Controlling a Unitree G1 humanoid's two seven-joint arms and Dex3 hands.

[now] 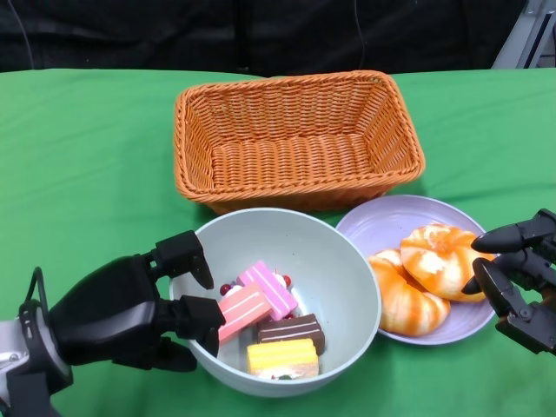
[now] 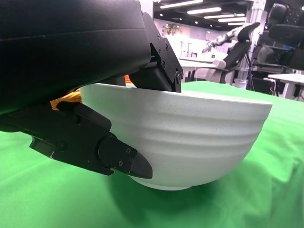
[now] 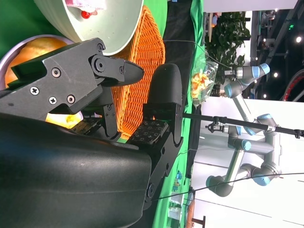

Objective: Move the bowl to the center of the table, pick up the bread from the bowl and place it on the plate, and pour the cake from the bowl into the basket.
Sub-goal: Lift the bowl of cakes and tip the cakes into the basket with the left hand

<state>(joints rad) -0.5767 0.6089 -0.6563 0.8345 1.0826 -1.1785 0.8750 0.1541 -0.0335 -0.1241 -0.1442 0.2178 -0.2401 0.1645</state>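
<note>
The pale green bowl stands at the front middle of the table, just before the basket. Several cake pieces lie in it: pink, brown and yellow. My left hand grips the bowl's left rim, with fingers over the rim and one under the wall of the bowl. Two orange breads lie on the purple plate. My right hand hovers at the plate's right edge, fingers apart and holding nothing.
The orange wicker basket is empty and nearly touches the bowl and plate. Green cloth covers the table. In the right wrist view the basket and bowl lie beyond my right hand.
</note>
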